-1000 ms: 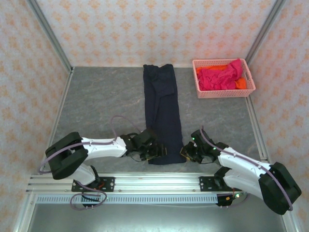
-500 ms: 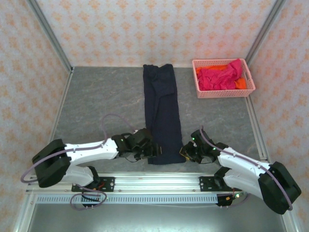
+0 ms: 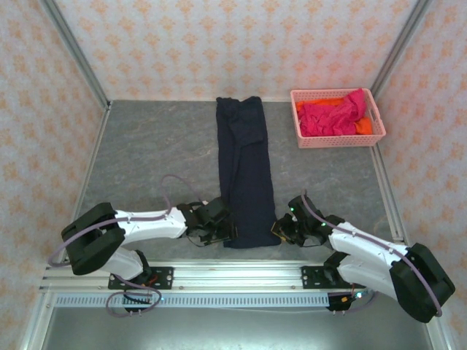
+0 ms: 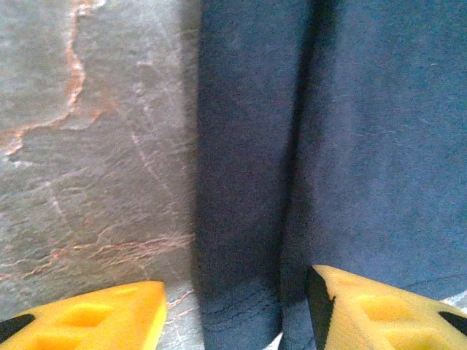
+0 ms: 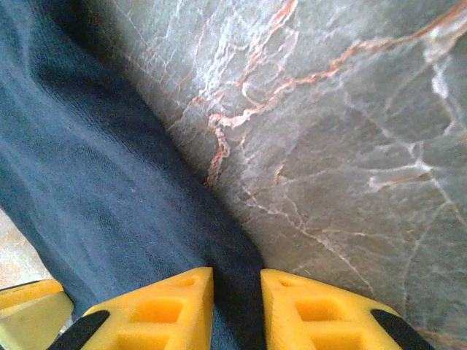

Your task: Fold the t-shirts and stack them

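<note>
At the near end of the navy t-shirt [image 3: 244, 168], both arms meet the cloth low on the grey marbled surface [image 3: 160, 160].

Left fingers [image 4: 80, 321]: positioned at the shirt's near left corner. The two yellow tips stand spread apart, one over bare surface just beside the shirt, the other over the cloth. The shirt's folded left edge lies between them, not pinched.

Right fingers [image 5: 146, 310]: positioned at the shirt's near right corner. The tips are drawn close together, with the shirt's right edge lying in the narrow gap between them; they are not yet gripping the navy cloth.

Navy t-shirt: lies flat as a long narrow strip, running from between the two arms to the far edge of the surface. A lengthwise fold line shows along its left side in the left wrist view.

To the right of the shirt's far end, and well apart from it, a pink basket [image 3: 339, 141] sits on the surface. The magenta-red t-shirt [image 3: 332, 117] is heaped in it, crumpled. The orange t-shirt [image 3: 371, 126] lies under the magenta-red one, showing at two corners of the basket.
</note>
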Controlling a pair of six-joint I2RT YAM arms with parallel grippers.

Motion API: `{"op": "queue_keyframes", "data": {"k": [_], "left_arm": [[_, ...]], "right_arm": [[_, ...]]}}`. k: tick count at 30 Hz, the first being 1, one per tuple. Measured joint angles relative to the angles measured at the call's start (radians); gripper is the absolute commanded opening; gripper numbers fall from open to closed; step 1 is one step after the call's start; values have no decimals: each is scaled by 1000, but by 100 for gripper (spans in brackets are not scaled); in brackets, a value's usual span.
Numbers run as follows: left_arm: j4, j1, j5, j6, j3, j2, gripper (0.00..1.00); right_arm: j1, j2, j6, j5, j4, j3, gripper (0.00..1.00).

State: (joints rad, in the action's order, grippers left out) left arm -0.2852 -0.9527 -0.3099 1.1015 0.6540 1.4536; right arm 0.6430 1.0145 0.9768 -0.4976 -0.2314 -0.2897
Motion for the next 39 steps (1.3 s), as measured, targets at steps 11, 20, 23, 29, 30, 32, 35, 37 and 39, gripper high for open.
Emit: {"op": "queue_keyframes", "data": {"k": [11, 20, 23, 29, 30, 32, 35, 37, 39], "left_arm": [[-33, 4, -9, -2, 33, 11, 57], [-44, 3, -8, -2, 42, 17, 55], [-44, 3, -8, -2, 42, 17, 51], [-49, 3, -6, 1, 42, 20, 36], [-51, 4, -5, 1, 42, 24, 35], [-58, 4, -3, 1, 42, 27, 38], [-60, 3, -4, -1, 51, 28, 41], [-63, 3, -4, -2, 53, 28, 41], [-65, 3, -4, -2, 55, 28, 41]], "right_arm": [[31, -16, 0, -30, 72, 5, 28], [42, -12, 7, -72, 163, 7, 27], [42, -12, 10, -77, 171, 11, 18], [42, -19, 18, -79, 177, 20, 13], [42, -19, 18, -79, 177, 21, 14], [42, -19, 18, -79, 180, 24, 16], [42, -19, 18, -79, 180, 24, 16], [42, -19, 18, -79, 180, 24, 16], [42, -19, 18, -79, 180, 24, 16]]}}
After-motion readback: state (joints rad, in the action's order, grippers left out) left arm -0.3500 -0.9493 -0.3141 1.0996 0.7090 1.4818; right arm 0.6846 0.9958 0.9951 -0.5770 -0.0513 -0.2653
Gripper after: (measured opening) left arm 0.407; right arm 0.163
